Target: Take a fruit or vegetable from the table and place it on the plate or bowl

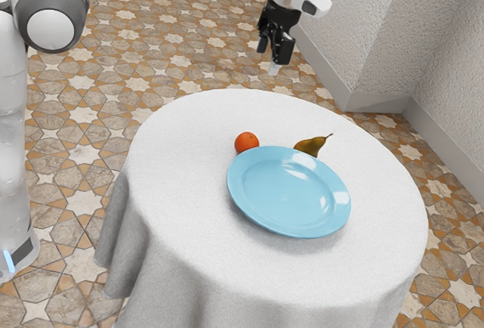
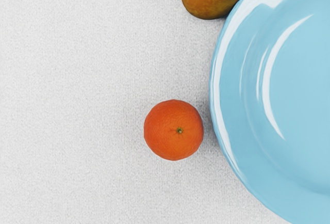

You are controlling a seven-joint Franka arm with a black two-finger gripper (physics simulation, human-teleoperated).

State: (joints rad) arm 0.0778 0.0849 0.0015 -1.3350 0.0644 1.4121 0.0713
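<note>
On the white-clothed round table (image 1: 189,230), the orange (image 2: 174,129) lies just beside the blue plate (image 1: 290,190). The gripper (image 1: 274,56) hovers empty, jaws apart; on descent, 1 jaw may strike the plate's rim.

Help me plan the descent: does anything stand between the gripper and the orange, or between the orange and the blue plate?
Nothing visible does. The gripper hangs high over the table with open air down to the orange, which sits uncovered beside the blue plate. The pear lies further along its rim, apart from the orange.
</note>
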